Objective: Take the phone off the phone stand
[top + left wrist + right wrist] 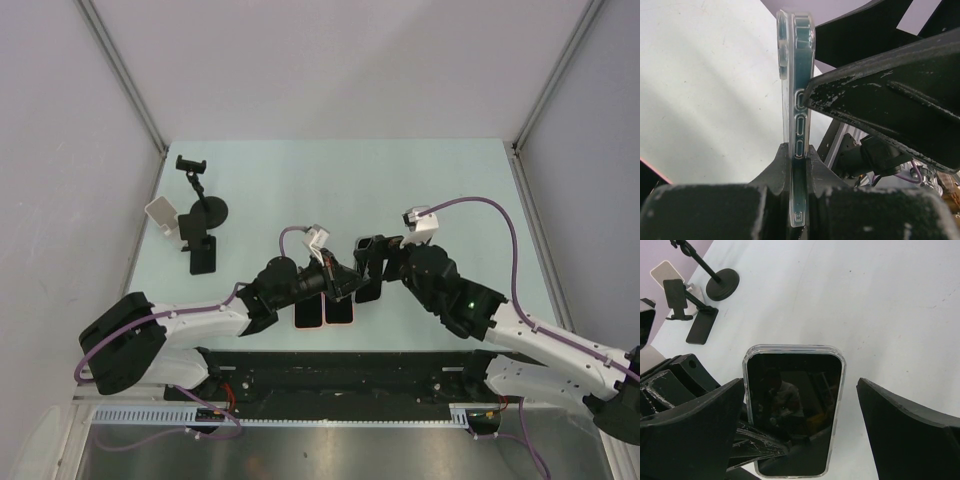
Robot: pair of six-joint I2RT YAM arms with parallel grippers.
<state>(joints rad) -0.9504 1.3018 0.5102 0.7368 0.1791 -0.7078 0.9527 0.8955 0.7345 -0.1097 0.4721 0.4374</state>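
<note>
the phone (800,410), in its clear case, is off the stands and over the near middle of the table (420,180). it is pinched edge-on between the fingers of the left gripper (797,152). the right gripper (801,385) is spread wide, with 1 finger on each side of the phone, and neither touches it as far as we can see. the pole stand (205,212), white stand (163,217) and black folding stand (201,255) sit close together at the far left, none holding a phone. we judge this to be a handover or a set-down. to do it well, we would centre the right fingers on the phone's long edges and close squarely on the case rather than the screen. we would release the left pinch only once the right grip is firm. the case looks slick, so a skewed squeeze could twist it loose.
</note>
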